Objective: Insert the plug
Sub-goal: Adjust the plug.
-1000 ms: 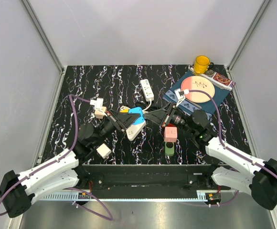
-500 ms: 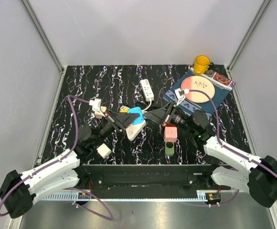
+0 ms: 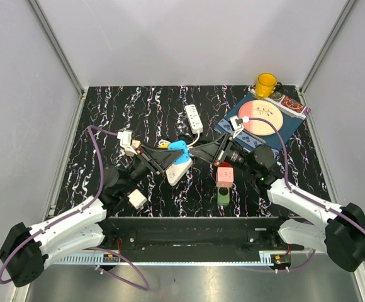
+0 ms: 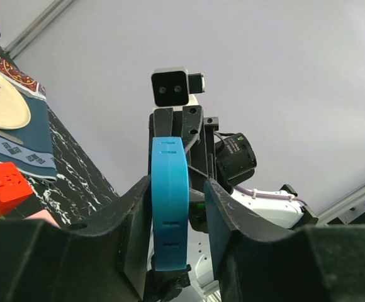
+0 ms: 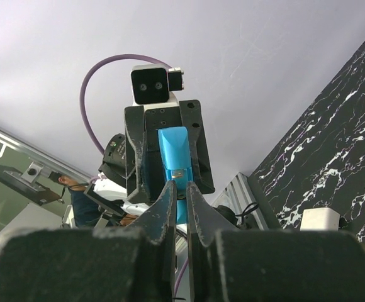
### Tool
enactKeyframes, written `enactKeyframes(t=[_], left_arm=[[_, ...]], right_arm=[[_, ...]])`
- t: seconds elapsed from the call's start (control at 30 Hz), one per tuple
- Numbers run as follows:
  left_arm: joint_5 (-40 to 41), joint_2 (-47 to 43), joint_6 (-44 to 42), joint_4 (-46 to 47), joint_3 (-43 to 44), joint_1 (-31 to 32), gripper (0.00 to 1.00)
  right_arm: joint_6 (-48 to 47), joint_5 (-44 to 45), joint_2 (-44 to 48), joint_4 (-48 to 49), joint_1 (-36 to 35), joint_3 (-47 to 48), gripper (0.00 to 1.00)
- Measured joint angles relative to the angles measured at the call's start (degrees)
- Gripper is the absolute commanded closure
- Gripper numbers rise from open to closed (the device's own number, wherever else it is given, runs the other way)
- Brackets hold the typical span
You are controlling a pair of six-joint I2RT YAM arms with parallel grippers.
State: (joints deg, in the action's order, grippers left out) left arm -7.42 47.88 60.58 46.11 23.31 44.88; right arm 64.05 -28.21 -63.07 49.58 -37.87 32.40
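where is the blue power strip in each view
Top external: the blue power strip sits at centre, where the two arms' tips meet.
Left wrist: upright in the lower middle.
Right wrist: centre of the picture.
Shared landmark: the black marbled table, at left in the left wrist view and at right in the right wrist view.

Bright, even overhead light on the black marbled tabletop (image 3: 107, 113), pale walls (image 3: 201, 44) slightly washed out, shadows short and soft, overhead view crisp, both wrist views dark and blurred in the foreground, edges mildly bowed.
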Motion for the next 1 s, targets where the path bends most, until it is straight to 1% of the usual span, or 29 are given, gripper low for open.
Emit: enactKeyframes(t=[0.23,0.37,0.47,0.77,1.0], left_arm=[[-2.43,1.38,0.17,0.31,0.02,-0.63,0.59],[-4.20,1.49,0.13,-1.49,0.20,-1.29,0.66],[-5.29,1.16,0.11,-2.64,0.24,-2.08,0.67],[-9.20,0.04,0.11,-6.03,1.14,-5.07,0.67],[-12.44,0.52,0.09,-7.56,3.06,-5.92,0.68]], right_arm=[[0.07,-1.46,-0.55,0.11,0.11,0.00,1.00],[0.00,-1.92,-0.55,0.02,0.13,0.00,1.00],[-0.24,-2.58,-0.55,-0.57,0.28,0.00,1.00],[-0.92,-4.61,-0.55,-2.95,0.85,0.09,1.00],[-1.42,-5.99,-0.55,-4.28,1.20,0.76,1.00]])
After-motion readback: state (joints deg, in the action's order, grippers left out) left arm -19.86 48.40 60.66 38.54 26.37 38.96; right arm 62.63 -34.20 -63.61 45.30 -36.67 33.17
